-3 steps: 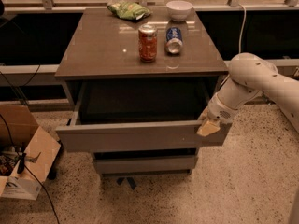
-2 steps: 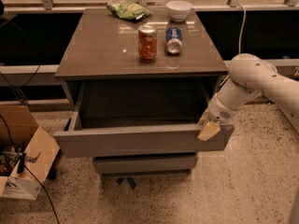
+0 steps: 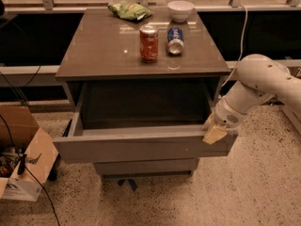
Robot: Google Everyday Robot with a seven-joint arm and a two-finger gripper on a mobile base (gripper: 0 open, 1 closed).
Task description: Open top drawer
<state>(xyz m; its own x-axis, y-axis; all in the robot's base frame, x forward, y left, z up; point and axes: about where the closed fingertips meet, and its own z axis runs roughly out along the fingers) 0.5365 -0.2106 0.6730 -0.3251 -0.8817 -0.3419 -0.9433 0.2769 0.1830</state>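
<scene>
The top drawer juts well out of the cabinet, its deep box showing; the gripper is before the cabinet's right side, at the drawer front; whether clamped, I cannot tell

jaws at top drawer, right corner

Dim warm light; glare on the cabinet top; top drawer shadowed inside; tool at its right front corner
</scene>
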